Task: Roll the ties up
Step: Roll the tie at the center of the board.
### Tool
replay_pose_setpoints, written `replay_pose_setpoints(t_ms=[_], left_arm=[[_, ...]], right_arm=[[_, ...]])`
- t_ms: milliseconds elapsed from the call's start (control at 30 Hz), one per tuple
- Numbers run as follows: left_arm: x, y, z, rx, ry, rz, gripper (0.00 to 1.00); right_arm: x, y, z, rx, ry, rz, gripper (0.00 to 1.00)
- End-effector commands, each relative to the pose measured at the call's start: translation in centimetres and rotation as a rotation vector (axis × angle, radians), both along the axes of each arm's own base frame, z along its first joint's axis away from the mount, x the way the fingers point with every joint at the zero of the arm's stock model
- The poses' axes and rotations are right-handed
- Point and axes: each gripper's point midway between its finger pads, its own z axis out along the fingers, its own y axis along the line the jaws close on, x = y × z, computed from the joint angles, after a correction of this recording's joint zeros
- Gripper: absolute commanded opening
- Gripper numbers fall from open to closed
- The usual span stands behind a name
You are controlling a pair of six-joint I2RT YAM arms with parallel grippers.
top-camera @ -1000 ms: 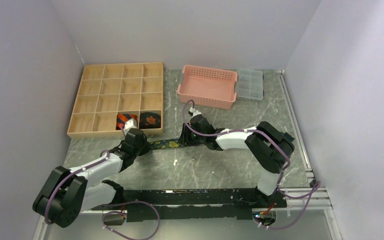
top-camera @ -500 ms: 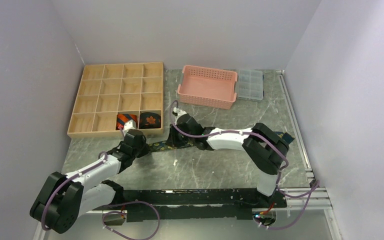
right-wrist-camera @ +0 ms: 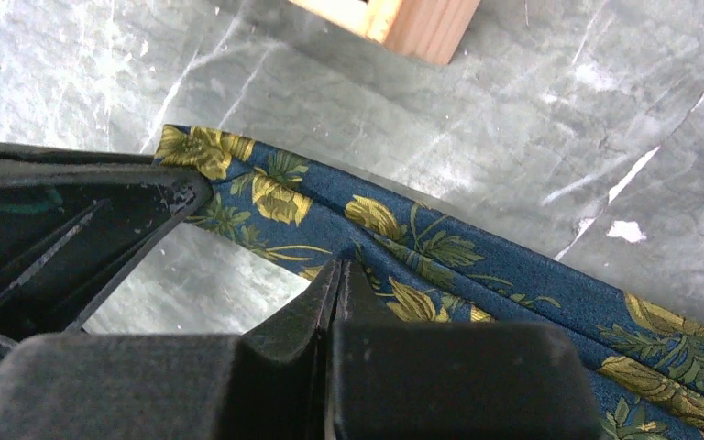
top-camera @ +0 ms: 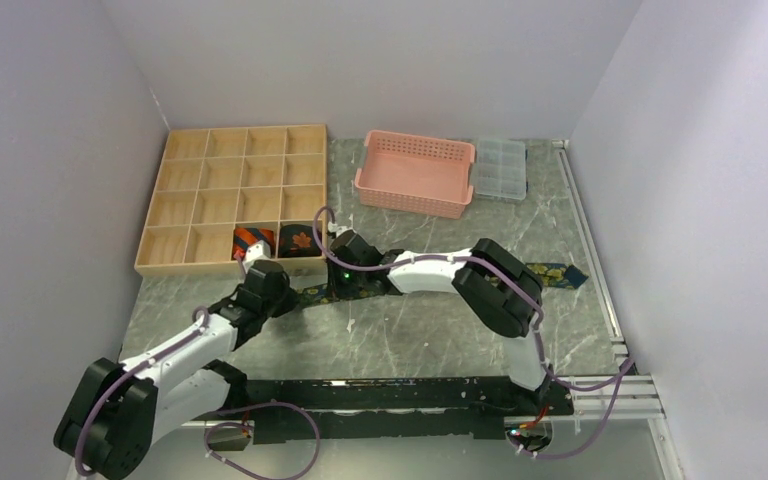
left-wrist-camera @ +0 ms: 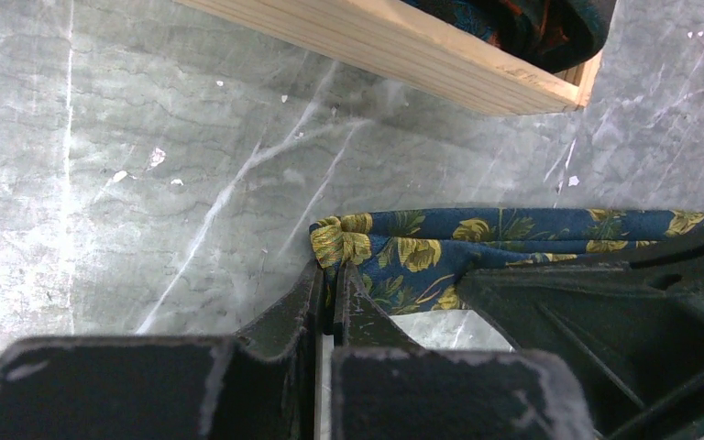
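A dark blue tie with yellow-green floral print (top-camera: 560,272) lies across the marble table, its left end folded over. My left gripper (left-wrist-camera: 333,271) is shut on that folded end of the floral tie (left-wrist-camera: 403,252). My right gripper (right-wrist-camera: 339,266) is shut on the floral tie's edge (right-wrist-camera: 403,229) a little further along, close beside the left gripper (top-camera: 290,292). The right gripper (top-camera: 338,283) sits just in front of the tray's corner. A rolled orange-and-black striped tie (top-camera: 253,239) and a rolled black tie with an orange leaf (top-camera: 301,241) sit in the tray's front compartments.
A wooden compartment tray (top-camera: 222,170) stands at the back left; its front corner shows in the left wrist view (left-wrist-camera: 477,78). A pink basket (top-camera: 415,172) and a clear plastic organiser box (top-camera: 500,167) stand at the back. A metal rail (top-camera: 600,290) runs along the right edge.
My right gripper has slid left along the floral tie to beside the left gripper, uncovering the tie's right part. The left gripper has barely moved.
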Motion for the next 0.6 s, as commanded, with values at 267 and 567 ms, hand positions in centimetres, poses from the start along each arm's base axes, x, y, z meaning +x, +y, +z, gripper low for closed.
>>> replay_pose_setpoints(t_ms=[267,567], left_arm=[[1.2,-3.2,6.0,-0.023,-0.129,-0.147,0.03],[1.2,-7.5,7.9,0.144,-0.121,-0.28,0.03]], right_arm=[[0.0,-0.3,-2.0,-0.049,0.021,-0.012,0.0],[0.0,0.3,-1.1,0.079,0.046,-0.028,0.0]])
